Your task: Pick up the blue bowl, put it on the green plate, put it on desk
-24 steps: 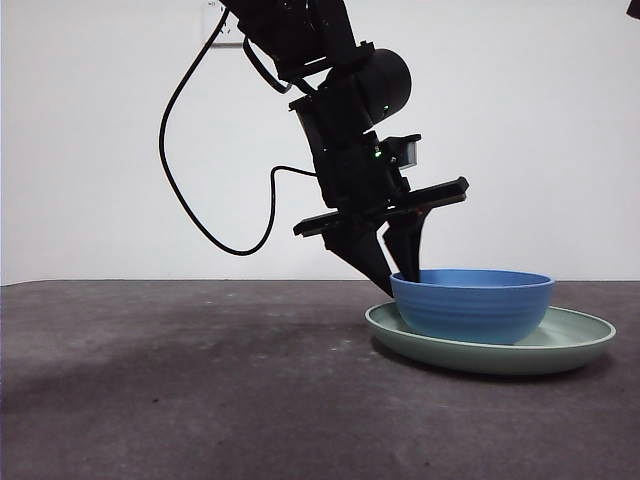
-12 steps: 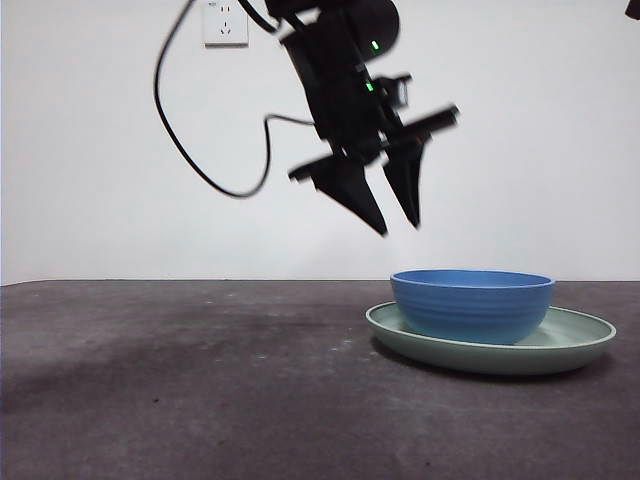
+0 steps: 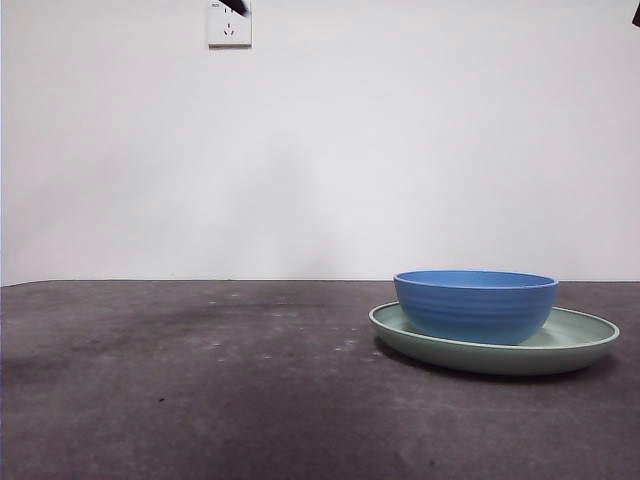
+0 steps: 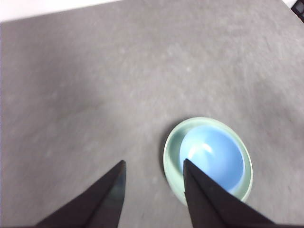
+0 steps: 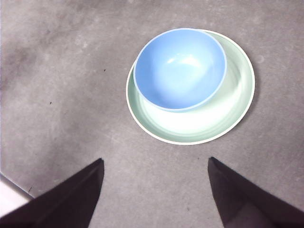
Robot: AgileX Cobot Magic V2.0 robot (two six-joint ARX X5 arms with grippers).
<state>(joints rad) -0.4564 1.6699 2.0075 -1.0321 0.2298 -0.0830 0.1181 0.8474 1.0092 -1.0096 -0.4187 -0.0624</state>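
The blue bowl sits upright inside the green plate on the dark grey desk, at the right. The bowl and plate show far below my left gripper, which is open, empty and raised high above the desk. My right gripper is also open, empty and high, with the bowl and plate below it. In the front view only black tips show at the top edge.
A white wall socket sits on the back wall. The desk stretches bare to the left of the plate.
The left arm has let go of the bowl, lifted away up and out of the front view. The bowl stays in the plate.
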